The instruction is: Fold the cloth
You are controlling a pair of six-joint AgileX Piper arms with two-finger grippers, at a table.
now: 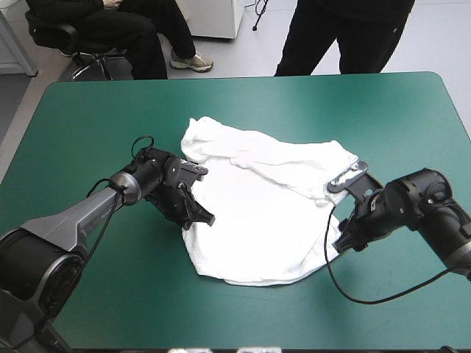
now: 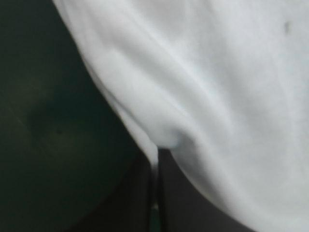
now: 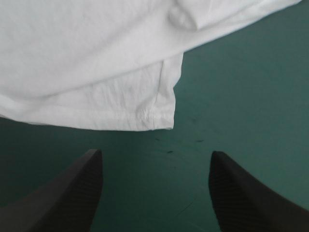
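At table (image 1: 81,110) centre, T-shirt (image 1: 257,220) lies roughly spread; left gripper (image 1: 202,218) at its 9 o'clock edge pinches that edge, right gripper (image 1: 343,241) at 4 o'clock stands spread, just short of the hem.

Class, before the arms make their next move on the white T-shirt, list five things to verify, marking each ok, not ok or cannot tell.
1. Left gripper shut on the T-shirt: ok.
2. Right gripper open: ok.
3. Right gripper grips cloth: not ok; a hemmed corner lies ahead of it, untouched.
4. T-shirt spread flat: not ok; its far part is bunched.
5. T-shirt wholly on the teal-green table: ok.
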